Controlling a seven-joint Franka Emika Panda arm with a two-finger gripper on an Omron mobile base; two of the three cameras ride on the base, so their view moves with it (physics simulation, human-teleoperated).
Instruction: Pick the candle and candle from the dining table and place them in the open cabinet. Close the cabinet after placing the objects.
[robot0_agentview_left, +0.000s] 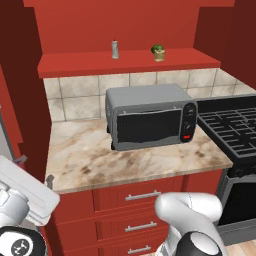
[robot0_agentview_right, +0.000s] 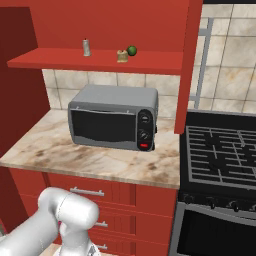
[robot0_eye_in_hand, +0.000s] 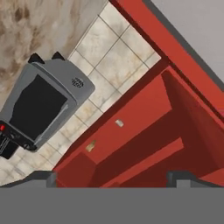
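A: Item one, grey candle (robot0_agentview_left: 115, 49)?
B: Upright on the cabinet shelf (robot0_agentview_left: 75, 65), above the toaster oven (robot0_agentview_left: 150, 120), toward its left end.
A: Item two, olive-gold candle (robot0_agentview_left: 159, 56)?
B: Same shelf, above the toaster oven's right end, well apart from the first. A small green ball sits at it; touching or not, cannot tell.
A: Claw (robot0_eye_in_hand: 111, 180)?
B: Released, tips spread wide, nothing between them. In the hand view both candles lie ahead of the tips, on the shelf beyond, clear of the claw.
A: Toaster oven?
B: On the marble tabletop (robot0_agentview_left: 125, 165), against the tiled wall, left of the stove (robot0_agentview_right: 220, 150).
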